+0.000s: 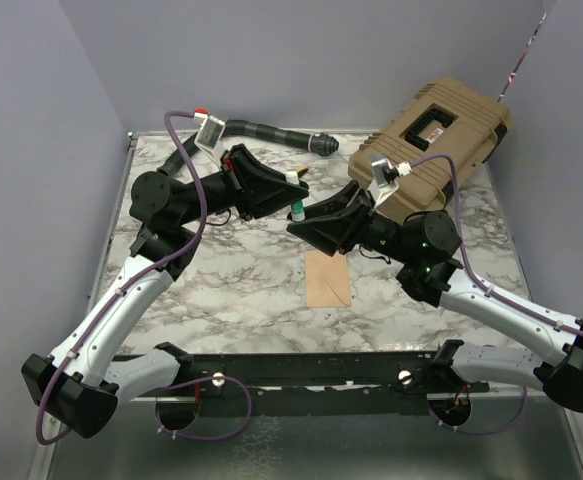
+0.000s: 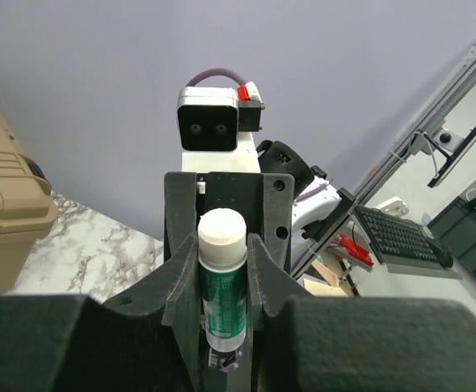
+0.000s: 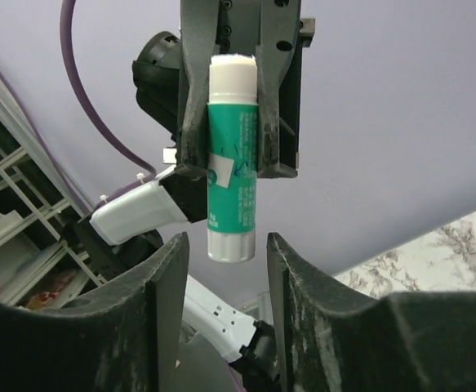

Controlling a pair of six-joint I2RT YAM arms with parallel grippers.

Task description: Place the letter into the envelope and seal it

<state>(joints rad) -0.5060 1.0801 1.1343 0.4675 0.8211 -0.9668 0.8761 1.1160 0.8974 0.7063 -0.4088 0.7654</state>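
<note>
The peach-tan envelope (image 1: 328,278) lies flat on the marble table, below both grippers. The cream-yellow letter is not in view. My left gripper (image 1: 293,194) is shut on a green glue stick (image 1: 297,208) with a white cap, held above the table. The stick is in the middle of the left wrist view (image 2: 222,282), cap end out. My right gripper (image 1: 304,226) is open and faces the stick. In the right wrist view its silver base end (image 3: 231,243) hangs between the tips of the open jaws (image 3: 228,265), not touching them.
A large tan hard case (image 1: 436,140) sits at the back right of the table. A black hose-like tube (image 1: 276,132) lies along the back edge. Grey walls close in the left and back sides.
</note>
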